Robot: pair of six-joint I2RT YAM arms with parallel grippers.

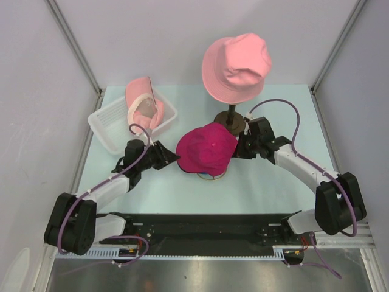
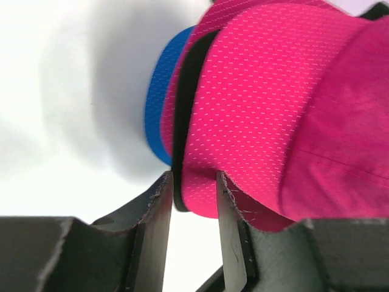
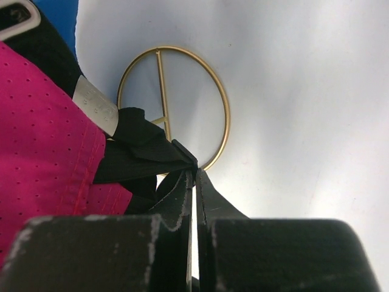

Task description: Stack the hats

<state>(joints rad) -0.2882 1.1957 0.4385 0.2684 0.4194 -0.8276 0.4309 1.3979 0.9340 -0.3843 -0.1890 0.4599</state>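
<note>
The magenta cap (image 1: 206, 148) sits at the table's middle over the royal-blue cap (image 2: 157, 103), which is mostly hidden in the top view. My left gripper (image 1: 172, 159) is opening at the magenta cap's left rim (image 2: 200, 176), with narrowly spaced jaws. My right gripper (image 1: 239, 146) is shut on the magenta cap's black back strap (image 3: 143, 152). A light-pink cap (image 1: 144, 102) lies in the white basket (image 1: 104, 125). The salmon-pink bucket hat (image 1: 236, 66) sits on a stand at the back.
A gold wire ring (image 3: 225, 109) lies on the table under the caps and shows in the top view (image 1: 211, 177). The stand's dark round base (image 1: 230, 117) is close behind my right gripper. Grey walls enclose the table.
</note>
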